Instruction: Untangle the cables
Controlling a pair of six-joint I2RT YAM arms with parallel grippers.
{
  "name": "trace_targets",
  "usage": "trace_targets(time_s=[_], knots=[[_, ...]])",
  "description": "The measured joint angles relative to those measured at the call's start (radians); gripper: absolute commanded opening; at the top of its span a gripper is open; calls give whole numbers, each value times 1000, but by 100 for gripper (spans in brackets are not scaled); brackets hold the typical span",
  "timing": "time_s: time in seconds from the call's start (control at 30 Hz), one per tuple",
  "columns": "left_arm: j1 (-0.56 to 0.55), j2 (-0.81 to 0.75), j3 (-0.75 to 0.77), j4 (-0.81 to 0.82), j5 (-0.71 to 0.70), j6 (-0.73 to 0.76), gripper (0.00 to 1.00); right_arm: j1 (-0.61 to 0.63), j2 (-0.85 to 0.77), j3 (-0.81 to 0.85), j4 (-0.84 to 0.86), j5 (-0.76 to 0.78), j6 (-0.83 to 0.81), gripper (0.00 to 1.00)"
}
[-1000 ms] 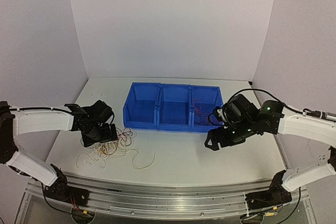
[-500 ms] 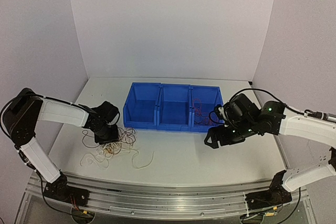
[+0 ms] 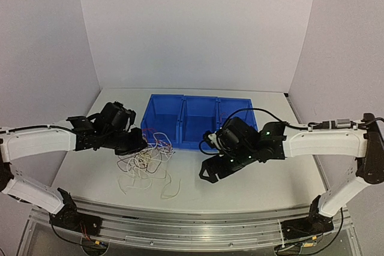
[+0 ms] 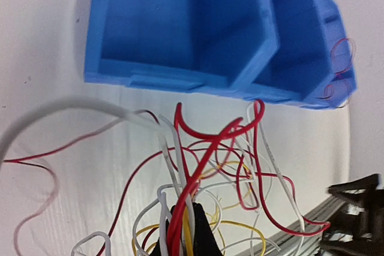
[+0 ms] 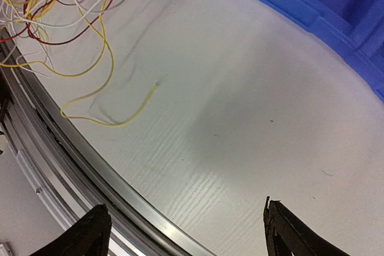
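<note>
A tangle of red, white and yellow cables (image 3: 148, 163) lies on the table in front of the blue bins, part of it lifted. My left gripper (image 3: 137, 143) is shut on a bunch of these cables (image 4: 198, 166); its dark fingertips (image 4: 201, 235) pinch red, white and yellow strands that fan out above them. My right gripper (image 3: 210, 171) hovers open to the right of the tangle, nothing between its fingers (image 5: 288, 232). In the right wrist view the cables (image 5: 54, 10) sit at the upper left, with one yellow strand (image 5: 108, 109) trailing toward the table's edge.
A row of three blue bins (image 3: 198, 123) stands behind the tangle; the right-hand one holds some red cable (image 4: 336, 64). The metal rail (image 5: 72, 160) runs along the near table edge, close below the right gripper.
The left gripper shut on the cables and dragged them up and to the right. The right arm swung left toward the tangle, still open.
</note>
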Motion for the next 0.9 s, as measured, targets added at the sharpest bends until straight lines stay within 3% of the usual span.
trace_targets(time_s=[0.47,0.8,0.9], knots=[[-8,-95,8,38,27,-188,0,121,260,51,421,-87,-51,76],[-12,-160,-23,52,48,-235,0,124,382,81,493,-20,-67,67],[-12,-180,-37,52,49,-241,0,124,411,87,494,5,-68,60]])
